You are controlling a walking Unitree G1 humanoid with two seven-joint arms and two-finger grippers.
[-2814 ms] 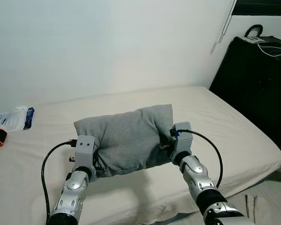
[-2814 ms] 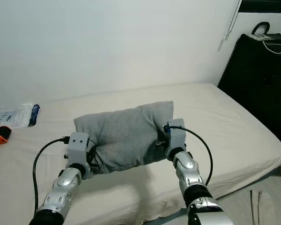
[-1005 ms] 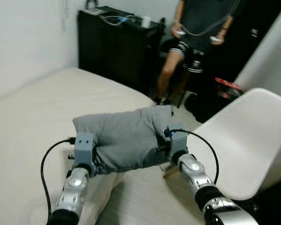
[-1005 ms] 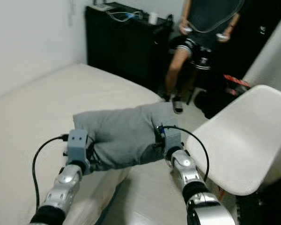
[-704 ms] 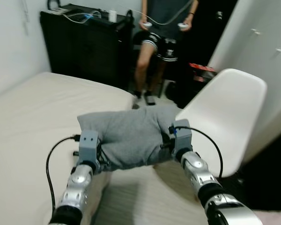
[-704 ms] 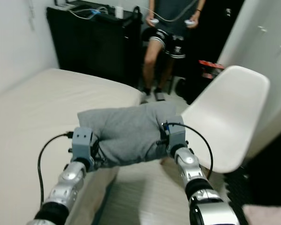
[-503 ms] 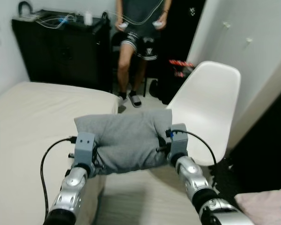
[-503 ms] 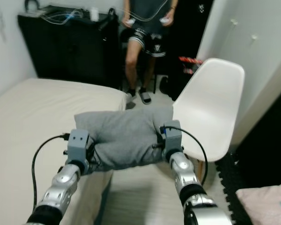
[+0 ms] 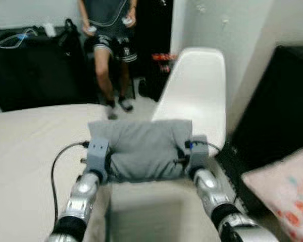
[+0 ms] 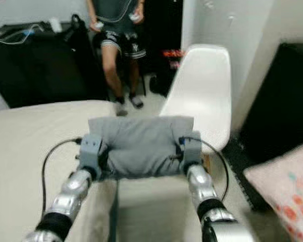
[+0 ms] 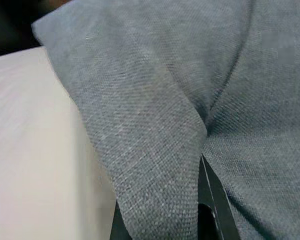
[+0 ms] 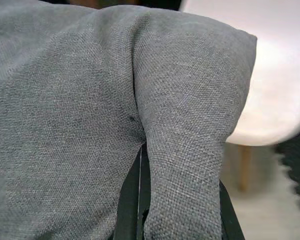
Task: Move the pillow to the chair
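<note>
Pillow (image 9: 142,149) carried level toward chair (image 9: 198,96) | left gripper (image 11: 165,220), right gripper (image 12: 177,210) clamped on opposite ends for balance

A cream bed (image 9: 25,146) lies beside a black cabinet (image 9: 35,65), with a pale wall (image 9: 232,50) behind.
</note>
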